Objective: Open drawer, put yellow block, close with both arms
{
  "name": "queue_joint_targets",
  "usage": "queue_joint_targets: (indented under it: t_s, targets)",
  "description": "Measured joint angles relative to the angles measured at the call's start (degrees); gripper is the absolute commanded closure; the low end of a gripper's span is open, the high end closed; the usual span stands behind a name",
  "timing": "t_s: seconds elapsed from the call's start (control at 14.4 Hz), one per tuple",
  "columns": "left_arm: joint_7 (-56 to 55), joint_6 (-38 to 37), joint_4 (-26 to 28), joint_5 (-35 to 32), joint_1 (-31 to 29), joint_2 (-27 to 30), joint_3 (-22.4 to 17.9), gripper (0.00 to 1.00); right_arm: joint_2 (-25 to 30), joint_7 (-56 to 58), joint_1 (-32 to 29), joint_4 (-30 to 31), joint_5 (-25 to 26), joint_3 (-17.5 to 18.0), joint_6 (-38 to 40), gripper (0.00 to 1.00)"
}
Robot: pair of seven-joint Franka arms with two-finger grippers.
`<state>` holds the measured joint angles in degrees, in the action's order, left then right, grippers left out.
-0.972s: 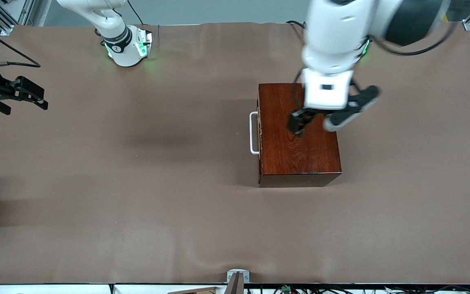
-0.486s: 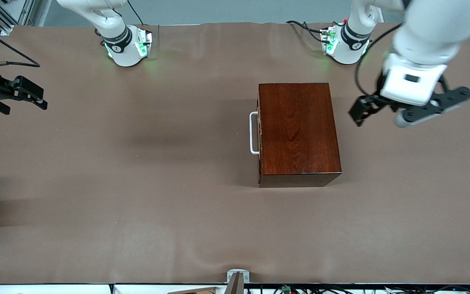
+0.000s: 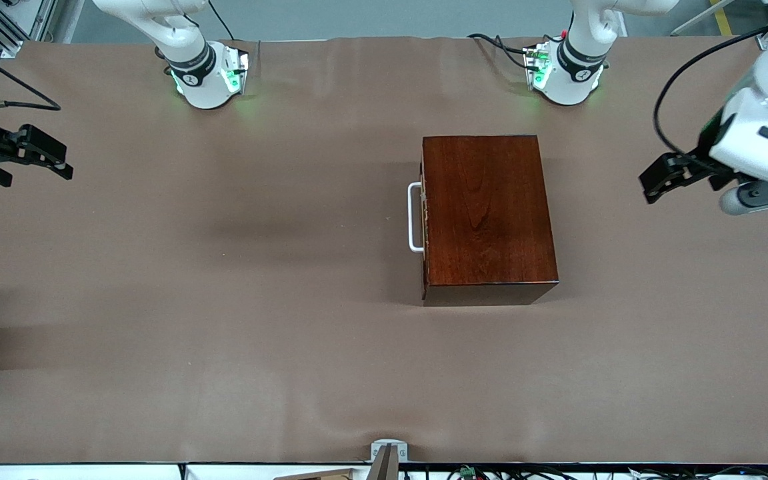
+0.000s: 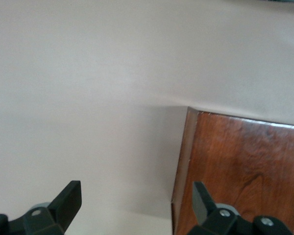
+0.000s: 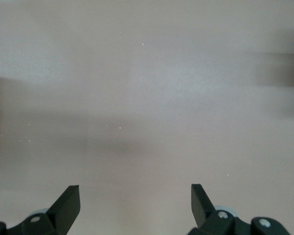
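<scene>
A dark reddish-brown wooden box (image 3: 487,217) sits toward the left arm's end of the brown worktop (image 3: 224,300), its drawer (image 3: 425,217) pushed fully in so that only the dark front edge and the white U-shaped handle (image 3: 414,217) show, the handle facing the right arm's end. The left end effector (image 3: 691,177) hangs over bare worktop beside the box, at the table's edge, fingers (image 4: 68,200) spread wide and holding nothing; its wrist camera catches a corner of the box top (image 4: 240,176). The right end effector (image 3: 24,157) waits over the worktop at the right arm's end, well apart from the box, fingers (image 5: 68,200) likewise parted and empty, with nothing but bare surface beneath it. The yellow block appears in none of the three views; with the drawer shut it may already lie inside, though that cannot be confirmed from here.

The box looks rigid and fairly heavy, with a glossy top likely to be slippery under a finger pad. The handle is the sensible place to take hold: a stiff, thin bar standing off the drawer front, with room for one finger to pass between bar and wood. A pull there could drag the whole box unless the other arm braces it. The block, small and hard-edged, would probably suit a pinch across two flat faces.
</scene>
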<state>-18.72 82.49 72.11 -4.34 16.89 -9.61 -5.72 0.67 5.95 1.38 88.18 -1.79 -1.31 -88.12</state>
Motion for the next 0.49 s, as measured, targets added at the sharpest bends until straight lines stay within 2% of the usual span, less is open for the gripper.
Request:
queue_joint_targets:
  t_s: [0.35, 0.49]
  targets:
    - [8.47, -1.53, 0.08, 2.21, -4.97, 1.64, 0.14, 0.00, 0.00, 0.00, -0.08, 0.00, 0.00, 0.02, 0.00, 0.00]
    - [9.74, -1.73, 0.31, 2.29, -8.56, 2.03, 2.88, 0.00, 0.00, 0.00, -0.08, 0.00, 0.00, 0.04, 0.00, 0.00]
